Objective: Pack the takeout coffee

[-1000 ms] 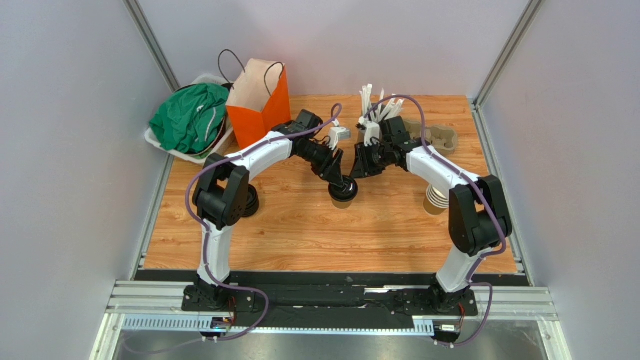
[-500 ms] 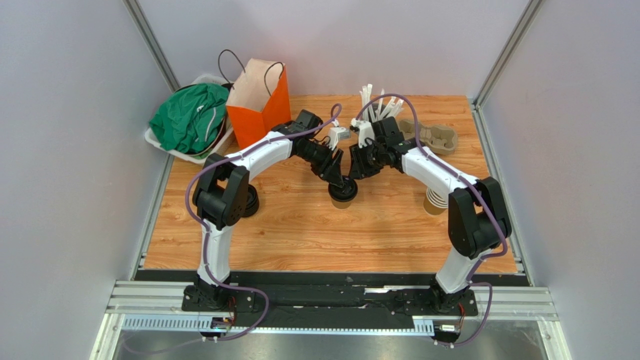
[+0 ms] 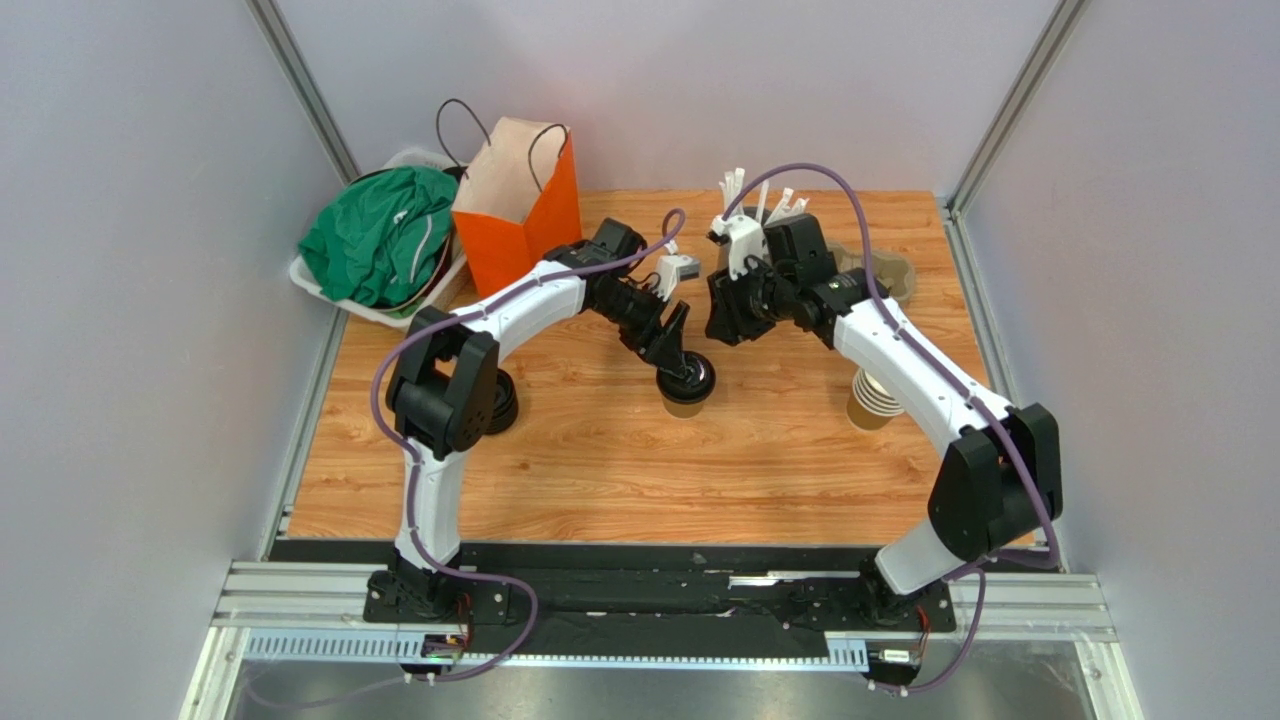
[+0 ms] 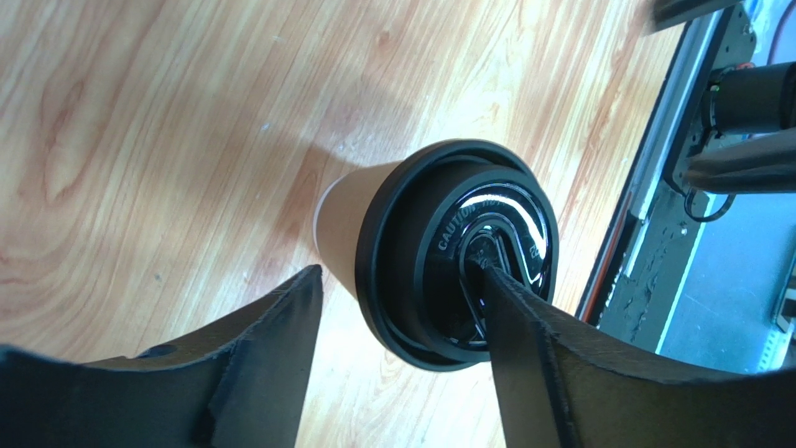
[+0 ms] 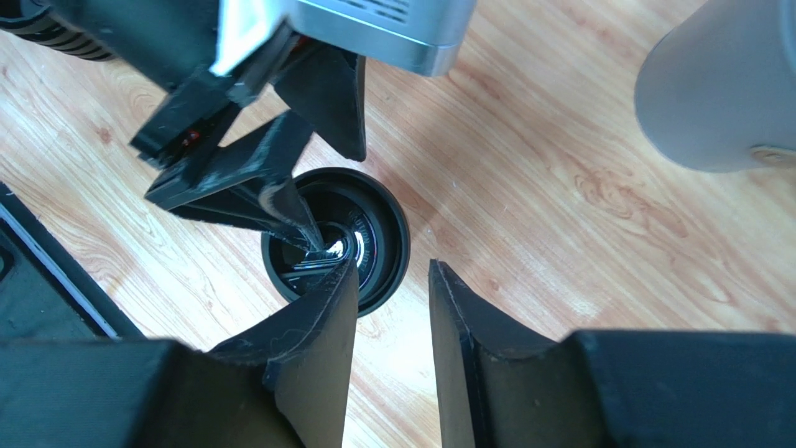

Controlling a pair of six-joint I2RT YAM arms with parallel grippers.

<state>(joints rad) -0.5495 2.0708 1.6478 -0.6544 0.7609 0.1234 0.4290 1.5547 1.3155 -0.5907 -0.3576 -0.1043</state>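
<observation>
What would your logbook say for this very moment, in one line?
lid: on cup | left pincer: open, one fingertip on lid | right pincer: open, empty, apart from cup | orange bag: cup not inside

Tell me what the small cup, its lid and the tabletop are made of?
Cup: matte tan, probably paper. Lid: glossy black with glints and moulded lettering, likely plastic. Tabletop: wood grain showing, solid wood or laminate, cannot tell.
</observation>
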